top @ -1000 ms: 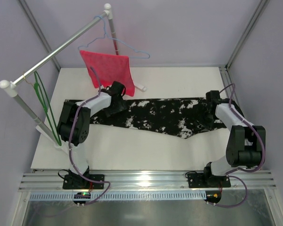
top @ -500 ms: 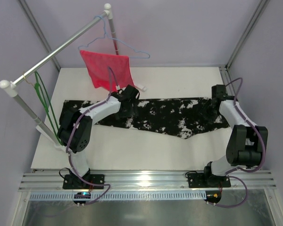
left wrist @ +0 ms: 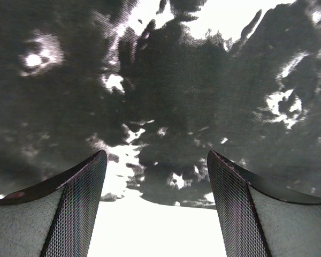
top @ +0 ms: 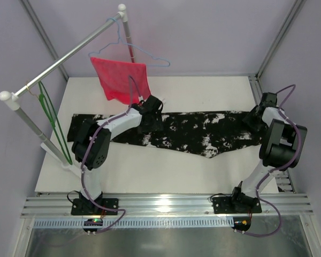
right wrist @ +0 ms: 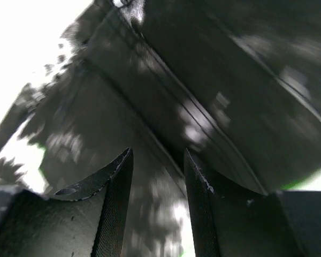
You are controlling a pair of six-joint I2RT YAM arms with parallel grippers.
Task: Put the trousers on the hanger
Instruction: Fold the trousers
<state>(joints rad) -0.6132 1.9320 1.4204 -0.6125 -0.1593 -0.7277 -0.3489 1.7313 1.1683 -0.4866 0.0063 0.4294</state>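
Reaches far forward and inward with the left arm, left pincer [left wrist: 156, 155] spread wide and aimed down; folds the right arm tight at the elbow, right pincer [right wrist: 158, 152] parted narrowly.

Readable text: none that I can make out in any view.
Trousers [top: 192, 131]: white splotches only, no lettering I can read.
Arm bases [top: 93, 206], 6 o'clock in the overhead view: any marking there is too small for me to read.
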